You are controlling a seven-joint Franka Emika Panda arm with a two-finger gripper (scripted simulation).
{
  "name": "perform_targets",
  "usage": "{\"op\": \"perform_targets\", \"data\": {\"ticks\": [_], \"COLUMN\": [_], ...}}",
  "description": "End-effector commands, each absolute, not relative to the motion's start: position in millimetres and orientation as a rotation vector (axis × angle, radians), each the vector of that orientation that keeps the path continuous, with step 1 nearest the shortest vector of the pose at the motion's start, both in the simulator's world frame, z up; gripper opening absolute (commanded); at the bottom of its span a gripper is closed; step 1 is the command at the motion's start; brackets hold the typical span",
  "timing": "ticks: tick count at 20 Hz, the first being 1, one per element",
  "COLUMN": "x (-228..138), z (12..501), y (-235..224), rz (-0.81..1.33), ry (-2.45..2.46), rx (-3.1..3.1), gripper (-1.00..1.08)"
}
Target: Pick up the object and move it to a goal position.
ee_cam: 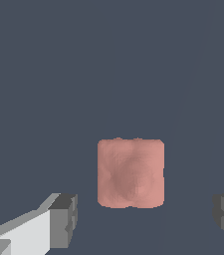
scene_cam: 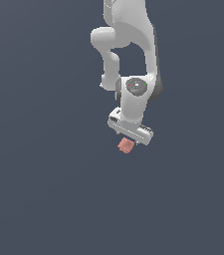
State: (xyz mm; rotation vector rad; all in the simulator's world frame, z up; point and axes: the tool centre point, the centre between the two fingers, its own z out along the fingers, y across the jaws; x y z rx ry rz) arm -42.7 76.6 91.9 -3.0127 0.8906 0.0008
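The object is a small salmon-pink block (scene_cam: 126, 145) on the dark grey floor, just below the white gripper (scene_cam: 129, 141) in the exterior view. In the wrist view the block (ee_cam: 131, 173) lies between the two grey fingertips (ee_cam: 66, 219), with a clear gap on each side. The jaws stand wide apart, and neither pad touches the block. The gripper is open and holds nothing. In the exterior view the fingers themselves are hidden behind the hand.
The white arm (scene_cam: 131, 50) reaches down from the top of the exterior view. The floor is a plain dark grey surface (scene_cam: 44, 189) with no other objects or goal marker in view.
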Motion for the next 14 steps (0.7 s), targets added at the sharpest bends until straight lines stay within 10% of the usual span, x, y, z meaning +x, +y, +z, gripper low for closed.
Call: {"op": "perform_targets", "data": {"ticks": [1,14], "x": [-42.7,-44.0], "z": [91.9,48.3], "y": [76.6,76.6], "rz": [0.001,0.000], "ry": [0.891,0.896], "rx": [-3.013,-3.011], "gripper": [1.00,1.00]}}
